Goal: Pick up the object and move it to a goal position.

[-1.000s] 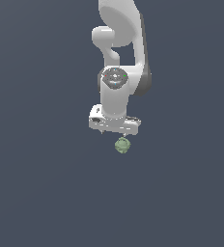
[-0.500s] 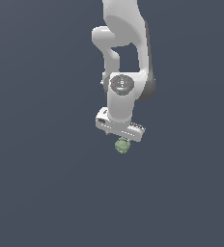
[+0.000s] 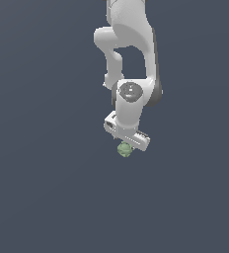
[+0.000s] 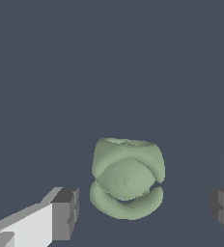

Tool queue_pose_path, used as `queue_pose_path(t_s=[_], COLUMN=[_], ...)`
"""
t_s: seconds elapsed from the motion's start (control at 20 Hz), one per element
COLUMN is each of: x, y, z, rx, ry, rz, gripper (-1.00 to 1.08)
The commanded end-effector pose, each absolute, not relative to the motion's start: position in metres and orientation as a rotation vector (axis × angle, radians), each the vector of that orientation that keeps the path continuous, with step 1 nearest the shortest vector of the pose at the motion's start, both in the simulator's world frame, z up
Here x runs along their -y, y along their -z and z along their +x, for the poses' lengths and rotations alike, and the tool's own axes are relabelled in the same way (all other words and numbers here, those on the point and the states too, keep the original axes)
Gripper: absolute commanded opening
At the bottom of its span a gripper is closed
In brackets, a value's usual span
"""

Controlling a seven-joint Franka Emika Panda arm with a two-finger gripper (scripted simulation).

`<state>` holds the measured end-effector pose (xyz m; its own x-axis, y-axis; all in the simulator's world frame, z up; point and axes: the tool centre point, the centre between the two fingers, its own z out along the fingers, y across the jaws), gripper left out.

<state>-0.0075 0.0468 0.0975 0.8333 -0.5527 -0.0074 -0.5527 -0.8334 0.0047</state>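
Observation:
The object (image 3: 125, 149) is a small pale green, lumpy ball lying on the dark grey floor directly under the white arm's hand. In the wrist view the object (image 4: 128, 178) sits between the two dark finger pads (image 4: 66, 212), with a gap of floor showing on each side of it. My gripper (image 3: 127, 144) is open around the ball and touches it on neither side. In the exterior view the hand is turned at a slant, and it hides most of the fingertips but hardly any of the ball.
A plain dark grey floor (image 3: 47, 197) fills both views. The white arm (image 3: 131, 59) rises from the hand toward the top of the exterior view. No other objects or markers show.
The hand has come down a little and twisted to a slant over the ball. The ball has stayed where it was.

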Motion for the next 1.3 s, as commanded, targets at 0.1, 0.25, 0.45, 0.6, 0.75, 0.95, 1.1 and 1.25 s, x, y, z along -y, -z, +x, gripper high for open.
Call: queue_pose_path(t_s=[0.1, 0.25, 0.45, 0.6, 0.75, 0.95, 1.1, 1.25], x=[-0.052, -0.053, -0.054, -0.054, -0.054, -0.054, -0.054, -0.054], y=[-0.092, -0.091, -0.090, -0.088, -0.080, -0.060, -0.047, -0.040], z=[-0.007, -0.007, -0.007, -0.007, -0.007, -0.008, -0.008, -0.008], rx=[0.989, 1.020, 1.035, 1.028, 1.029, 1.033, 1.035, 1.035], ry=[0.005, 0.001, 0.000, 0.001, 0.001, 0.000, 0.000, 0.000], rz=[2.981, 2.971, 2.966, 2.968, 2.968, 2.967, 2.966, 2.966], gripper=[1.00, 1.00, 1.00, 1.00, 1.00, 1.00, 1.00, 1.00])
